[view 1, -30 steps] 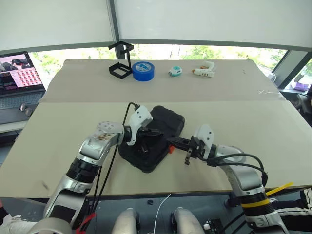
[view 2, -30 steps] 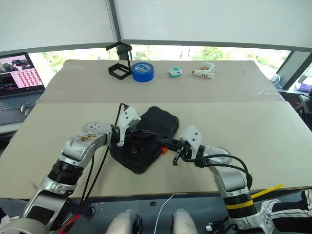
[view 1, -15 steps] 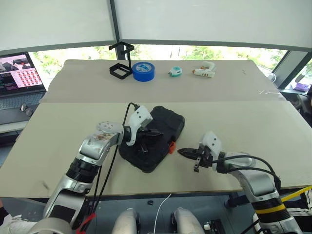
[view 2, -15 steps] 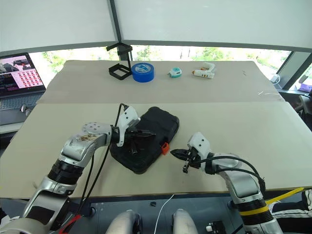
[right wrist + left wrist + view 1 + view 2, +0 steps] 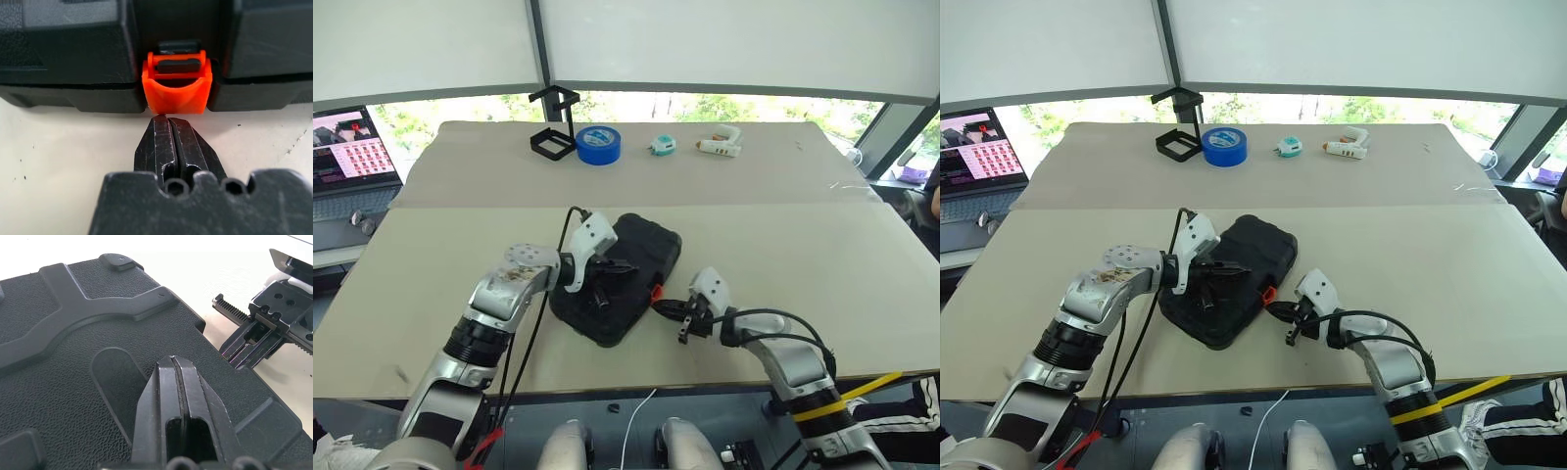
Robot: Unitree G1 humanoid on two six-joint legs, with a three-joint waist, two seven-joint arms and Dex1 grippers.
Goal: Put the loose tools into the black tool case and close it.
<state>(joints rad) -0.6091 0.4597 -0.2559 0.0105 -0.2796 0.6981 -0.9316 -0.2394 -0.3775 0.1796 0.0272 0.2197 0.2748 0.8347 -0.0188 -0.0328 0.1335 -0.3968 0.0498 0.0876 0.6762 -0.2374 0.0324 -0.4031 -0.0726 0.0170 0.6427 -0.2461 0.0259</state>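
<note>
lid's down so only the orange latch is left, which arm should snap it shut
The right. The right gripper, shut, points straight at the orange latch on the front edge of the black tool case, just short of it. The left gripper, also shut, rests on the lid, likely best kept there to steady it.

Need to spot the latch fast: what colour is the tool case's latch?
Orange latch on the black tool case; clearest in the right wrist view.
</note>
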